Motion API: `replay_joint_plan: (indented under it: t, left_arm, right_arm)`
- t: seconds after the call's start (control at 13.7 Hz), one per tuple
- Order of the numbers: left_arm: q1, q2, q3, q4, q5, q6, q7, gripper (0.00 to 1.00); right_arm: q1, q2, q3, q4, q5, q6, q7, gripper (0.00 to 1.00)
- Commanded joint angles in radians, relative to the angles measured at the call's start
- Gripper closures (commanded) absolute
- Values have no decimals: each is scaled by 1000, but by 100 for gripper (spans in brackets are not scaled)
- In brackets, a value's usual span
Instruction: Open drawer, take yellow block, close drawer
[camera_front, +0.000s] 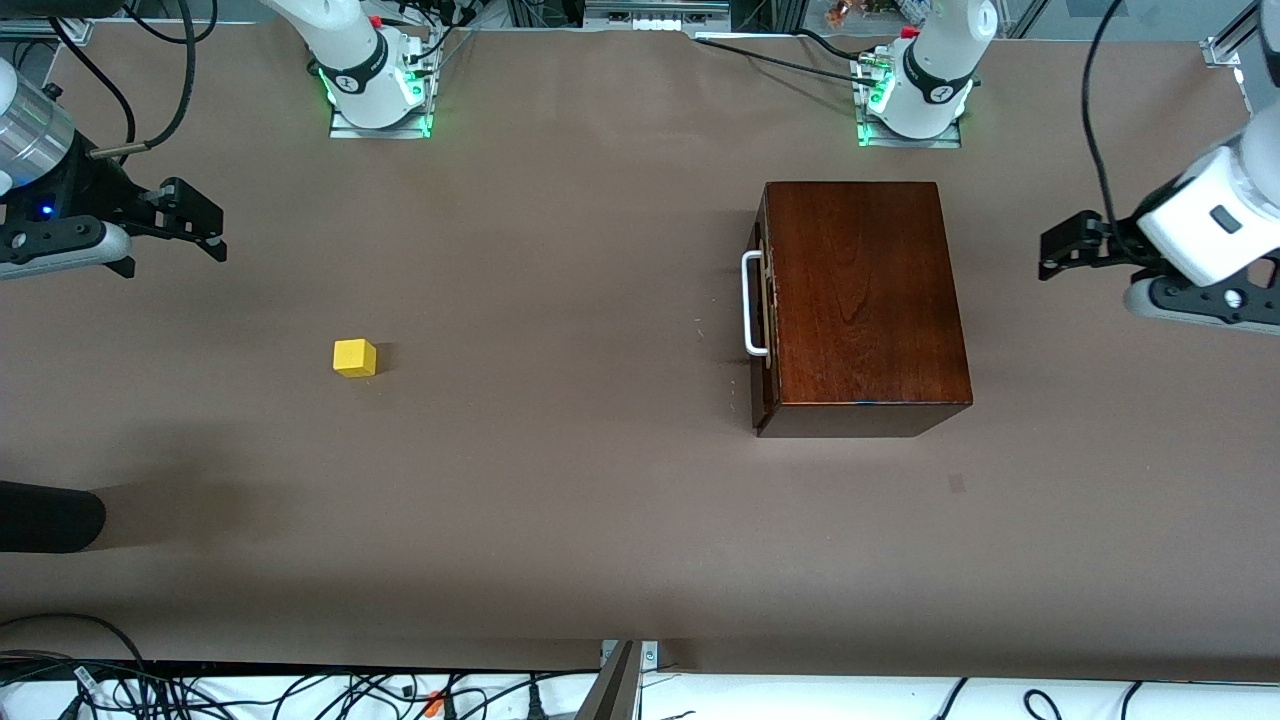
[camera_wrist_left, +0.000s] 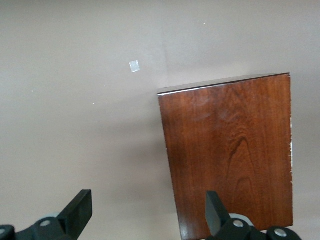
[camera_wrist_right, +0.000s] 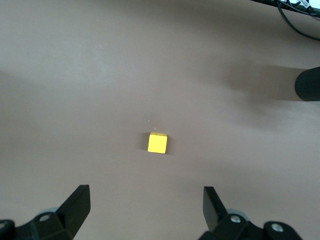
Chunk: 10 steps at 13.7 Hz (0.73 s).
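The dark mahogany box stands toward the left arm's end of the table. Its drawer is pushed in, and the white loop handle faces the right arm's end. The yellow block sits on the bare table toward the right arm's end, well apart from the box. My right gripper hovers open over the table at that end; in its wrist view the yellow block lies ahead of the empty gripper. My left gripper hangs open beside the box, its fingers holding nothing.
A black rounded object pokes in at the table's edge at the right arm's end, nearer the front camera than the block. A small pale tape mark lies on the brown table cover, nearer the front camera than the box. Cables run along the table edges.
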Motion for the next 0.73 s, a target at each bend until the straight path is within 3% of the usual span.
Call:
replay_joint_plan:
  t: [0.0,0.07,0.22,0.44,0.66]
  left_arm:
    - [18,-108,-11,-163,-28,103,25,0]
    - [20,-151,-8,-237,-31,155,25,0]
    - [-9,-174,9,-265,-33,168,25,0]
    - [-176,-188,188,-261,-51,145,28,0]
    - [-243,-197,276,-259,-65,130,70,0]
  right_arm:
    - [0,9,-4,21,-1,-12,7,0]
    - [-1,9,-8,20,-1,-12,4,0]
    - [-3,9,-11,20,1,-10,1,0]
    - [-3,15,-10,20,1,2,-1,0]
    - [-4,17,-11,23,1,5,-1,0]
